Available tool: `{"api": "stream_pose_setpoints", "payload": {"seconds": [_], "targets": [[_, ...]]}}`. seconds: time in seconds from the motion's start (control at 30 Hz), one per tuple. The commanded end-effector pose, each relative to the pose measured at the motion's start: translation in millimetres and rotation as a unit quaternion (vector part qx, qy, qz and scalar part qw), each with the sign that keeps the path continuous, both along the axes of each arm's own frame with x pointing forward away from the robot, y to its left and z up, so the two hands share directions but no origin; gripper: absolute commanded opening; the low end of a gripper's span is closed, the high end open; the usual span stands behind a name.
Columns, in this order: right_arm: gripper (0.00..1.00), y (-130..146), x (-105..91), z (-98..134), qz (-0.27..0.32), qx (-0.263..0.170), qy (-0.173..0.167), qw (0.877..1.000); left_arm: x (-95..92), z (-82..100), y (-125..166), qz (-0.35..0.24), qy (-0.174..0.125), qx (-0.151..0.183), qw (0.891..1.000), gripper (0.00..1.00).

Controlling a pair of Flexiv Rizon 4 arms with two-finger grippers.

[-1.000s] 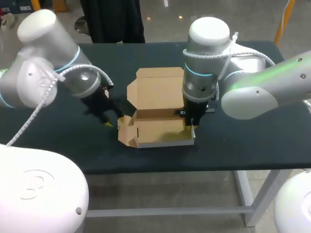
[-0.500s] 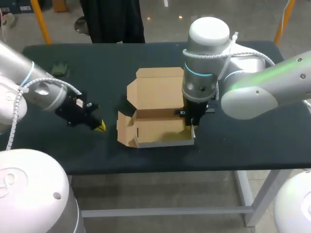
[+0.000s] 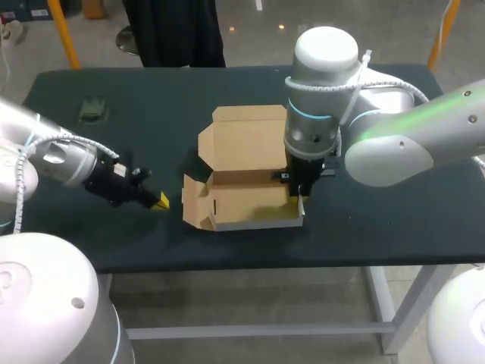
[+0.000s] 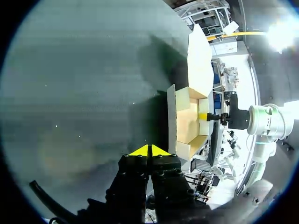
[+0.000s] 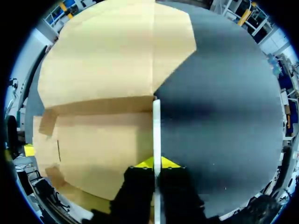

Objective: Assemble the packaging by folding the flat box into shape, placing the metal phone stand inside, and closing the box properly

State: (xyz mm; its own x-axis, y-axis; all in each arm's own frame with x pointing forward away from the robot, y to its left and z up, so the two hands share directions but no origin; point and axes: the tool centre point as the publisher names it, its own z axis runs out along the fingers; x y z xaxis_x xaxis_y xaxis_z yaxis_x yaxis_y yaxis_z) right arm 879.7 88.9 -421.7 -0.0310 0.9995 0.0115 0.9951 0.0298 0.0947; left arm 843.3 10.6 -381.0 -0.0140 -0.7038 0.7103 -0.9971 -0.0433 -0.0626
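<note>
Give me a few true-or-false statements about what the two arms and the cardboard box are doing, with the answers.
1. The right pincer is clamped on the right side wall of the box. True.
2. The left pincer is holding a flap of the box. False: it is shut on nothing and sits apart from the box, off its left side.
3. The lid is folded down over the box. False: it lies open behind the box.
4. A small dark object lies on the table near its far left corner, outside the box. True.
</note>
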Motion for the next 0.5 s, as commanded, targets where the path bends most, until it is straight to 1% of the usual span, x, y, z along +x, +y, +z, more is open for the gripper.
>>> {"api": "stream_pose_setpoints", "payload": {"seconds": [0.03, 0.23, 0.5], "targets": [[0.0, 1, 1.2, 1, 0.0, -0.002, 0.003, 1.0, 0.7, -6.2, -5, -0.004, 0.0, -0.007, 1.0, 0.0], [0.0, 1, 1.2, 1, 0.0, -0.002, 0.003, 1.0, -0.4, -11.6, -14, -0.015, -0.003, -0.023, 1.0, 0.0], [0.0, 1, 1.2, 1, 0.0, -0.002, 0.003, 1.0, -2.9, -16.2, -28, -0.023, -0.019, -0.04, 0.999, 0.0]]}}
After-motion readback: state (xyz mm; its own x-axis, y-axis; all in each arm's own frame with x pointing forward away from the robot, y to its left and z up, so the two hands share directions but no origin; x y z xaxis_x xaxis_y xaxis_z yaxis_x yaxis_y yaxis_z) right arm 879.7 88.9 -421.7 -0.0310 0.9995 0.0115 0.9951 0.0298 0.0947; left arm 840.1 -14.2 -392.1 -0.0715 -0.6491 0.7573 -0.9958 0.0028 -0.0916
